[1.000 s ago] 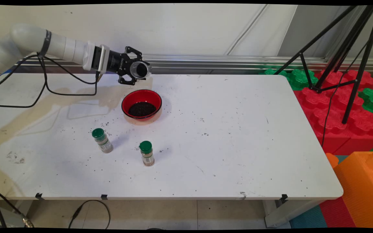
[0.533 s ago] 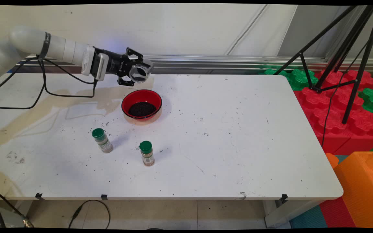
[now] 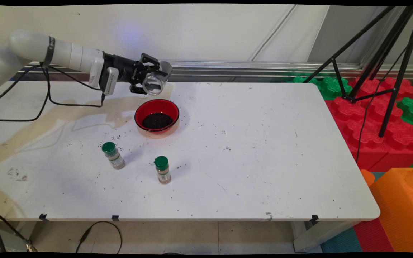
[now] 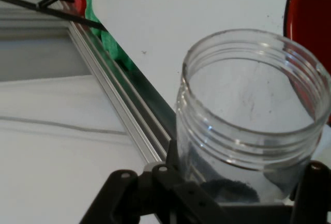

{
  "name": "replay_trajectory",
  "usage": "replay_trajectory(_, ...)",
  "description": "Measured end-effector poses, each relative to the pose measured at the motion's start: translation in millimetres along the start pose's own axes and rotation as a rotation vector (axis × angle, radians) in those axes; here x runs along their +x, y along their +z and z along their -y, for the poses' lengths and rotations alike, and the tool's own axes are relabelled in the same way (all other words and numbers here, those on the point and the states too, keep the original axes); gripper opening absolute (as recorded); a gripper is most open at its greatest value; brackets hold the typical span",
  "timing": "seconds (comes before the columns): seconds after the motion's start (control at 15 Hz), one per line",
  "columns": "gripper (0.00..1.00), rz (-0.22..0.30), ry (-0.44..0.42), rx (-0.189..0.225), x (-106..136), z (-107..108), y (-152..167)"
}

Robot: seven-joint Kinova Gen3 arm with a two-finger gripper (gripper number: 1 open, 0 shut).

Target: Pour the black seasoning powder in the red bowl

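The black two-finger gripper (image 3: 148,79) is clamped on a clear threaded plastic jar (image 3: 155,81), tipped above the far rim of the red bowl (image 3: 140,111). The jar looks nearly emptied; dark granules (image 3: 157,120) cover the bottom of the bowl. Two green-capped spice bottles (image 3: 113,155) stand nearer than the bowl.

White table (image 3: 264,172); pale panelled wall (image 3: 210,32) with metal rail (image 3: 264,66); black tripod (image 3: 389,64); red, green and orange foam blocks (image 3: 375,125); beige tiled floor (image 3: 192,236)

Gripper (image 3: 155,79) clamped on tilted clear jar (image 3: 158,80), above far table edge; red bowl (image 3: 156,115) just below at 6 o'clock; two green-capped bottles (image 3: 113,155) (image 3: 162,169) stand nearer, gap between passable; table (image 3: 264,150) toward 3 o'clock bare; tripod (image 3: 382,64) beyond right edge.
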Motion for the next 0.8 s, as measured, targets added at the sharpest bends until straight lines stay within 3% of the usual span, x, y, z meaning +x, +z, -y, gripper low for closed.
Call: replay_trajectory(0.8,0.0,0.001,0.268,0.028,6.8,6.7,-1.3)
